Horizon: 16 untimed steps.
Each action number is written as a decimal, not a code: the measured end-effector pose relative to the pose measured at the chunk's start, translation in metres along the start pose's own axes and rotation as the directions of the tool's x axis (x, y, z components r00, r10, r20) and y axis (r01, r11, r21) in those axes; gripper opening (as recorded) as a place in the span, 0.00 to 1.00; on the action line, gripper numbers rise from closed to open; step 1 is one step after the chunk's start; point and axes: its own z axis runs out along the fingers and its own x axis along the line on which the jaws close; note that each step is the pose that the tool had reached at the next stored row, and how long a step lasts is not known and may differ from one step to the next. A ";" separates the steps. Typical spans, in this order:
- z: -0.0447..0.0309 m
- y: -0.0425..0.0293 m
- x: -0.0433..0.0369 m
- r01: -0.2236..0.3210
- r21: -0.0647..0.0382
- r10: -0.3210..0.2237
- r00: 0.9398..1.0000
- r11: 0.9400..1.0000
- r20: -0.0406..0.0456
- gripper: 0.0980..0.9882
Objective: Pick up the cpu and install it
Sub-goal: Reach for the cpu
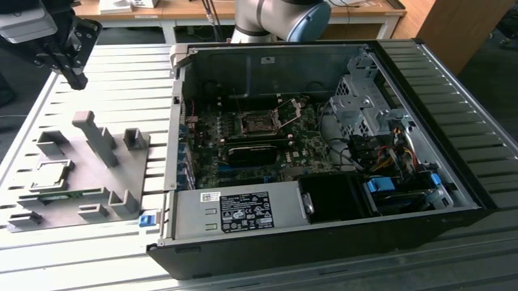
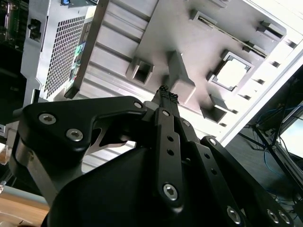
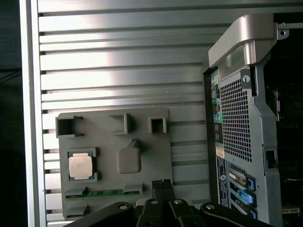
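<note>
The cpu (image 1: 50, 176) is a small square chip with a silvery top. It lies in a recess of the grey holder plate (image 1: 89, 182) at the exterior view's left. Both wrist views look down on the cpu (image 3: 80, 166) (image 2: 232, 73) in its recess. My gripper (image 1: 77, 82) hangs high above the holder plate, its fingers shut with nothing between them. Its fingertips (image 3: 162, 183) (image 2: 166, 92) show pressed together. The motherboard socket (image 1: 257, 124) sits inside the open computer case (image 1: 324, 236).
A green memory stick (image 1: 69, 195) (image 3: 102, 193) lies in a slot of the holder plate beside the cpu. Grey posts (image 1: 97, 139) stand up from the plate. The case's rear panel (image 3: 241, 123) stands close to the plate. The slatted metal table (image 1: 121, 73) carries everything.
</note>
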 end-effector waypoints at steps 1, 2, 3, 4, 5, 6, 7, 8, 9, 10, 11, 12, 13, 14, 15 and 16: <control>0.0001 -0.0002 0.0012 0.000 0.000 0.000 1.000 1.000 0.000 0.01; 0.0002 -0.0004 0.0024 0.000 0.000 0.000 1.000 1.000 -0.001 0.01; 0.0004 -0.0006 0.0034 0.000 0.000 0.000 1.000 1.000 -0.002 0.01; 0.0006 -0.0008 0.0044 0.000 0.000 0.000 1.000 1.000 -0.003 0.01; 0.0009 -0.0011 0.0056 0.000 0.000 0.000 1.000 1.000 -0.003 0.01; 0.0011 -0.0012 0.0065 0.000 0.000 0.000 1.000 1.000 -0.004 0.01; 0.0013 -0.0013 0.0074 0.000 0.000 0.000 1.000 1.000 -0.005 0.01; 0.0014 -0.0014 0.0083 0.000 0.000 0.000 1.000 1.000 -0.006 0.01; 0.0015 -0.0015 0.0092 0.000 0.000 0.000 1.000 1.000 -0.006 0.01; 0.0015 -0.0016 0.0100 0.000 0.000 0.000 1.000 1.000 -0.006 0.01; 0.0016 -0.0016 0.0110 0.000 0.000 0.000 1.000 1.000 -0.006 0.01; 0.0016 -0.0017 0.0120 0.000 0.000 0.000 1.000 1.000 -0.006 0.01; 0.0016 -0.0018 0.0129 0.000 0.001 0.000 1.000 1.000 -0.007 0.01; 0.0016 -0.0019 0.0138 0.000 0.000 0.000 1.000 1.000 -0.007 0.01; 0.0017 -0.0020 0.0147 0.000 0.000 0.000 1.000 1.000 -0.006 0.01; 0.0018 -0.0020 0.0156 0.000 0.000 0.000 1.000 1.000 -0.006 0.01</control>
